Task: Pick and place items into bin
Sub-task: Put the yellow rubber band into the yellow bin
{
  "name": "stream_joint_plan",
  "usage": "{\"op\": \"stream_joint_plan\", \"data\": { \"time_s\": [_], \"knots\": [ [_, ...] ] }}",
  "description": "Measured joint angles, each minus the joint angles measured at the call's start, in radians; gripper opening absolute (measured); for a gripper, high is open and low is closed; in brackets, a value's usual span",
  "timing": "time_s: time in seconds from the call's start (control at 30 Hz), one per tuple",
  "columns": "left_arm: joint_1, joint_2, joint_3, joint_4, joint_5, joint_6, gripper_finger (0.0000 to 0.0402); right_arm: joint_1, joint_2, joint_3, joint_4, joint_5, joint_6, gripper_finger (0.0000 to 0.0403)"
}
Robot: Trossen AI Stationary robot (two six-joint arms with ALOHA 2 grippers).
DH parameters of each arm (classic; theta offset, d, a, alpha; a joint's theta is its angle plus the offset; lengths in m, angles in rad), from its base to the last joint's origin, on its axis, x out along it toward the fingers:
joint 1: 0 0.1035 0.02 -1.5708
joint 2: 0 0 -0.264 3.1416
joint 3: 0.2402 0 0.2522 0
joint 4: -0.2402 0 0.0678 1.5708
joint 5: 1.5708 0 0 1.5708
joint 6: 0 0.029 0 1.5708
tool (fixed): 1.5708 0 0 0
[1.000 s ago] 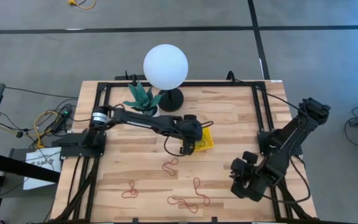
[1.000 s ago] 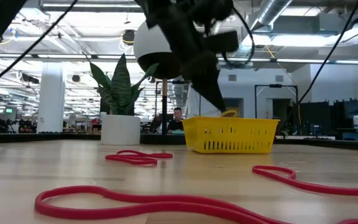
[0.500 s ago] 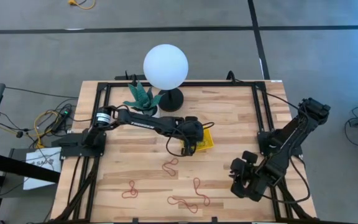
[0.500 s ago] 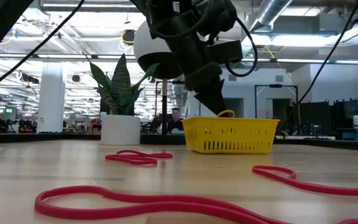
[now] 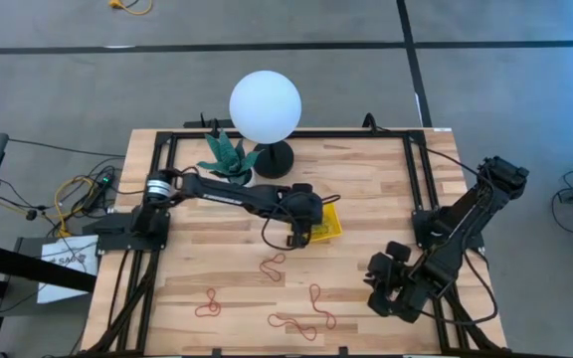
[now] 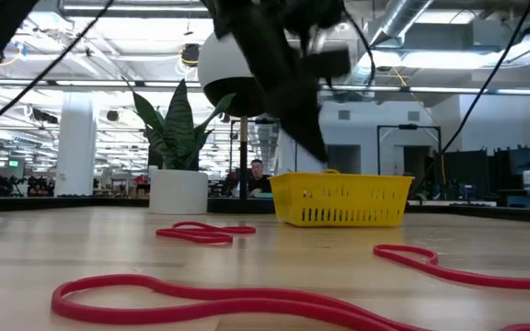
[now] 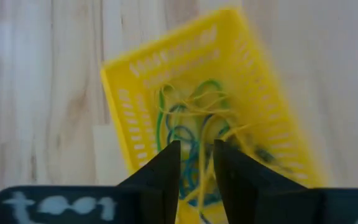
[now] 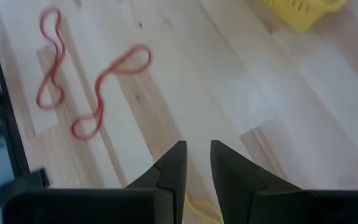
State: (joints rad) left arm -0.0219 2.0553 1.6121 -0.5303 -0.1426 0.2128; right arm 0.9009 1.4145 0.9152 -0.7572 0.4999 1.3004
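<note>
bin [image 5: 328, 223] half hidden, left end effector [image 6: 313, 147] blurred

Grey floor [image 5: 88, 80] surrounds the table; beyond, an open hall, seemingly fluorescent-lit [image 6: 449, 89].

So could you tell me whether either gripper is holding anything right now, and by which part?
Nothing is held. The left gripper hangs over the yellow bin with a gap between its fingers and no band in it. The right gripper waits near the table's right edge, holding nothing.

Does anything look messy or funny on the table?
A bit messy: several red rubber bands lie scattered on the wooden table outside the yellow bin, where a tangle already sits under the left gripper. Nothing looks broken.
</note>
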Motion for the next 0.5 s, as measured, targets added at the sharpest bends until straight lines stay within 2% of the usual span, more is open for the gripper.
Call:
{"op": "stream_joint_plan", "data": {
  "time_s": [0.17,0.37,0.43,0.5],
  "knots": [
    [-0.026,-0.152,0.001,-0.132,0.006,0.001,0.0088,0.000,0.019,-0.007,0.014,0.038,-0.002,0.0066],
    [-0.061,-0.372,0.002,-0.276,0.000,-0.015,0.0088,-0.038,0.032,-0.006,0.016,0.045,-0.159,0.0066],
    [-0.079,-0.428,0.002,-0.325,0.000,-0.041,0.0088,-0.064,0.032,-0.006,0.018,-0.025,-0.106,0.0066],
    [-0.103,-0.479,-0.012,-0.377,0.000,-0.069,0.0088,-0.084,0.032,-0.006,0.020,-0.156,-0.028,0.0066]
  ]
}}
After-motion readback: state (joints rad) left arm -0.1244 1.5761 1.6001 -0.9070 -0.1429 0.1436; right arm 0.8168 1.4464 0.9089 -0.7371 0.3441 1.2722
